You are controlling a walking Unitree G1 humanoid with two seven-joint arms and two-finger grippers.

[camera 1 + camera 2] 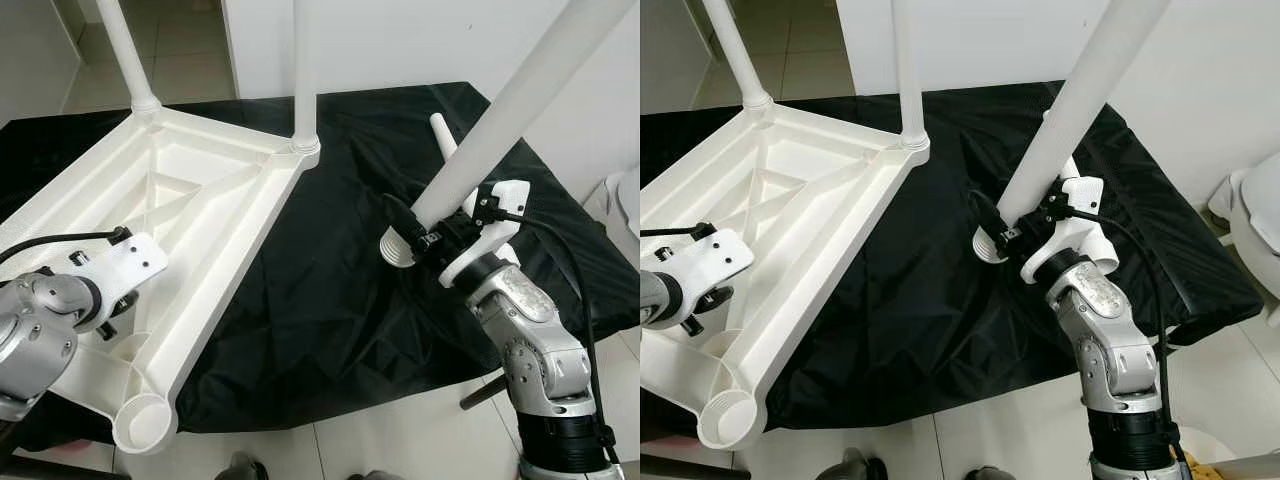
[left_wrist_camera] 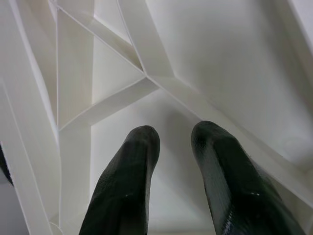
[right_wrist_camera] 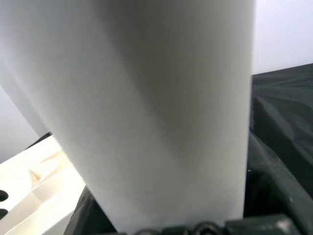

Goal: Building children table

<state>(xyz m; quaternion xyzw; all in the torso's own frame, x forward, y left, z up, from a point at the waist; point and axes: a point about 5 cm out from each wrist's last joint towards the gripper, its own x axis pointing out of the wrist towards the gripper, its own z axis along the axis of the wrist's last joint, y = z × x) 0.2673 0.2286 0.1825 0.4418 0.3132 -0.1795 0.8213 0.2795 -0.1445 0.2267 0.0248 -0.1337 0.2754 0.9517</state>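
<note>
OK, our right gripper is clamped on a white table leg near its threaded end, arm bent up from the lower right, leg tilted up and away over the black cloth. Another loose leg lies on the cloth behind it. White tabletop is upside down w/ two legs already standing in the far sockets; near corner socket is vacant. Left gripper hovers over the underside ribs, fingers slightly apart, holding nothing.
</note>
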